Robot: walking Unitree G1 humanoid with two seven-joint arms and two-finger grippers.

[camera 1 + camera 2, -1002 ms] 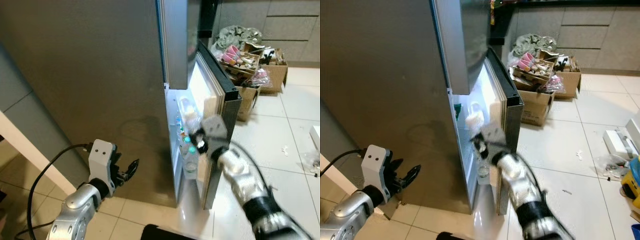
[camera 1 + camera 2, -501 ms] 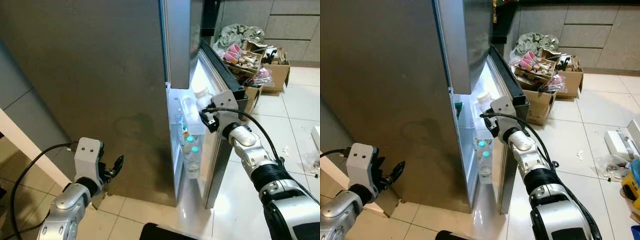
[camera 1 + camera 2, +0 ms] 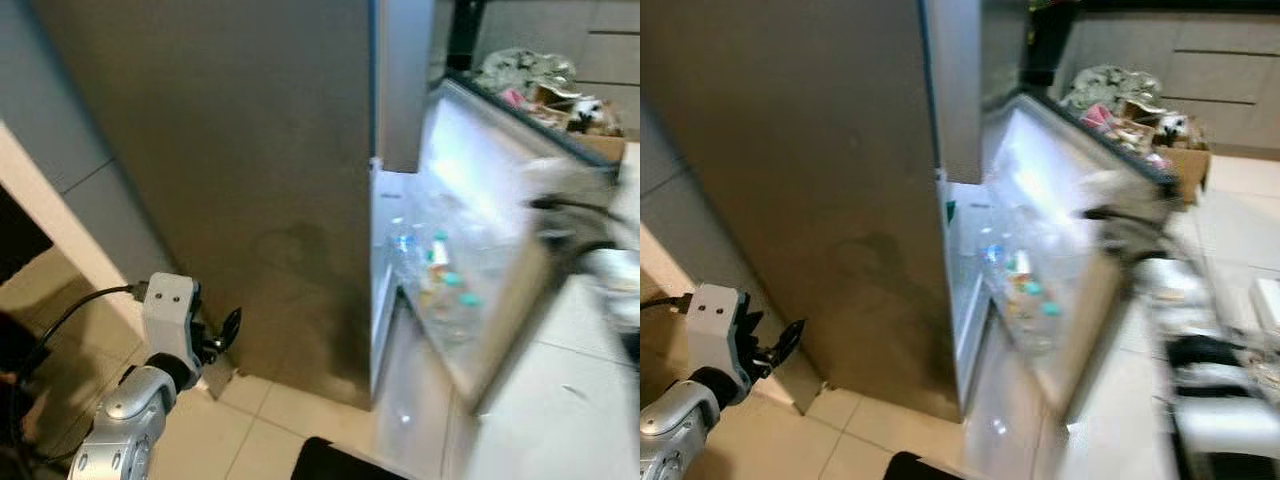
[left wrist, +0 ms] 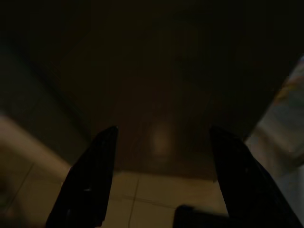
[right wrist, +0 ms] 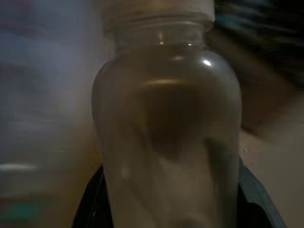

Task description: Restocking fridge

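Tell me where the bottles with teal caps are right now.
In the head views, the teal-capped bottles stand in the shelf of the open fridge door, right of the fridge's grey side wall, beside other clear bottles; the picture is blurred.

A translucent bottle [image 5: 166,137] with a pale cap is seen upright and very close in the right wrist view, clasped between two black fingers [image 5: 259,202]. The fridge [image 3: 240,170], tall with a dull grey side, stands with its lower door [image 3: 520,260] swung open toward 3 o'clock; blurred bottles [image 3: 440,285] are racked in the lit door shelf.
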